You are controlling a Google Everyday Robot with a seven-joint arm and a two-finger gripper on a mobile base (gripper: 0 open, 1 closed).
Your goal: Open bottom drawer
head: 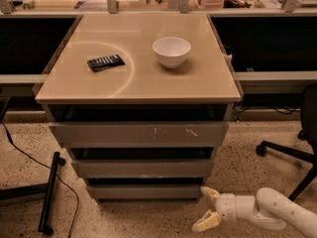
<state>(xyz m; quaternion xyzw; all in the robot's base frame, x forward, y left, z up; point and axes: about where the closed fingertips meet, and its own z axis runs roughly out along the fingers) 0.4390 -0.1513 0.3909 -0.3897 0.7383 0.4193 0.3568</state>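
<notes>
gripper spread open by the bottom drawer's right corner

the gripper (208, 207) sits low, just above the speckled floor (148, 217), in front of the grey cabinet (58, 133) and off its right side. its two pale fingers (210, 193) are spread wide apart with nothing between them. the upper one points up and left, its tip just beside the right end of the bottom drawer (143, 191); whether it touches the front cannot be told. the lower finger hangs nearer the floor, clear of the cabinet. the pale arm (277, 212) reaches in from the lower right corner of the view.

the bottom drawer is the lowest of three grey fronts, plain and narrowest-looking. only its flat front shows, with a dark slot above it. over it lies the middle drawer (143, 168), and over that the top drawer (138, 134), the widest, with pale scratch marks right of its centre.

on the tan cabinet top (148, 88) a white bowl (171, 51) stands upright towards the back right, and a flat black device (105, 62) lies well apart to its left, inside a faint pale arc on the surface.

on the floor to the left a black bar (49, 192) lies beside a thin black cable (20, 155). on the right, the legs of a black office chair (292, 155) stand near the arm
</notes>
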